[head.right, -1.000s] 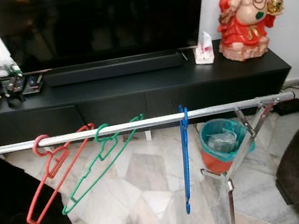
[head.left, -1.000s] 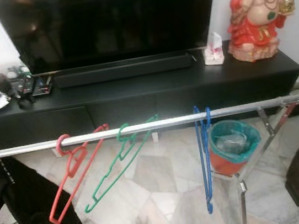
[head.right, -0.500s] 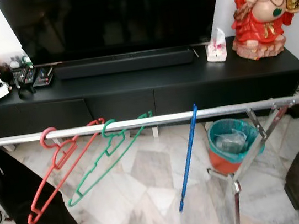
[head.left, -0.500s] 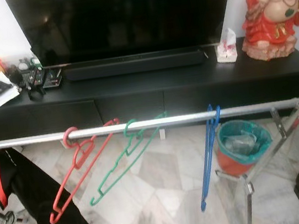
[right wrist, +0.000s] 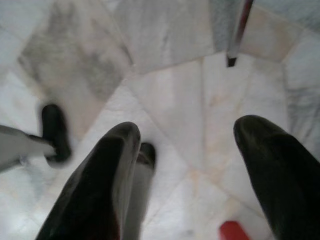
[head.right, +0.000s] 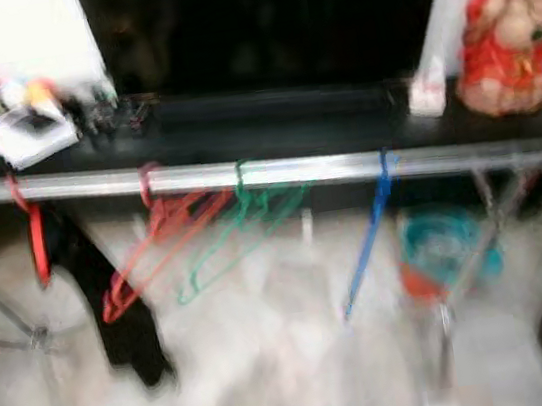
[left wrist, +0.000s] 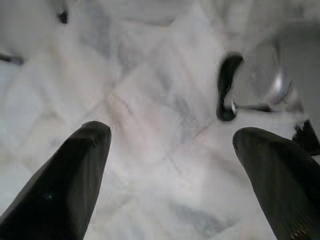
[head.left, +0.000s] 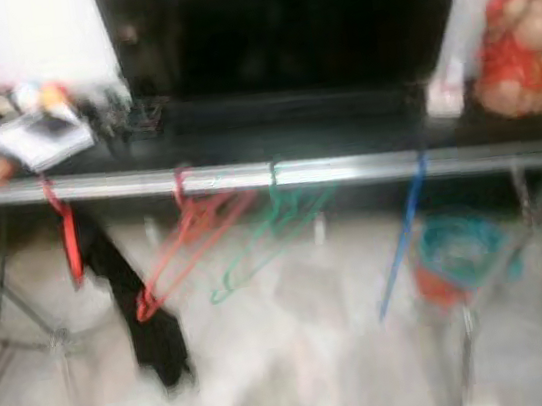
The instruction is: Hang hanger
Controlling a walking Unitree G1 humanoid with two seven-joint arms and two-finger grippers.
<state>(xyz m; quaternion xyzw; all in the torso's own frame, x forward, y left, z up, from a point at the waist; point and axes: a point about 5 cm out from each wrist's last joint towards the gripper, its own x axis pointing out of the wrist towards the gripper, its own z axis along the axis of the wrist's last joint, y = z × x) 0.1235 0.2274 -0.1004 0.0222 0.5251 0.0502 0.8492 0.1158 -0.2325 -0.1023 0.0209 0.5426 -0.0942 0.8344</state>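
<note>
You are looking, through heavy blur, at a pale marble floor (head.left: pixel 303 360) running under a long black TV console (head.right: pixel 342 132). A large dark television (head.left: pixel 286 19) is standing on it against a white wall (head.left: pixel 15 37). A red figurine (head.right: pixel 510 38) is sitting at the console's right end.

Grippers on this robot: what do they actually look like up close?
Each has two long black fingers, broad at the base and narrowing to rounded tips. On the left gripper the fingers look matte and smooth, and one has a faint ribbed patch near its base. The right gripper has glossier fingers, with a small red tint low on one. No cables or markings can be made out.
</note>
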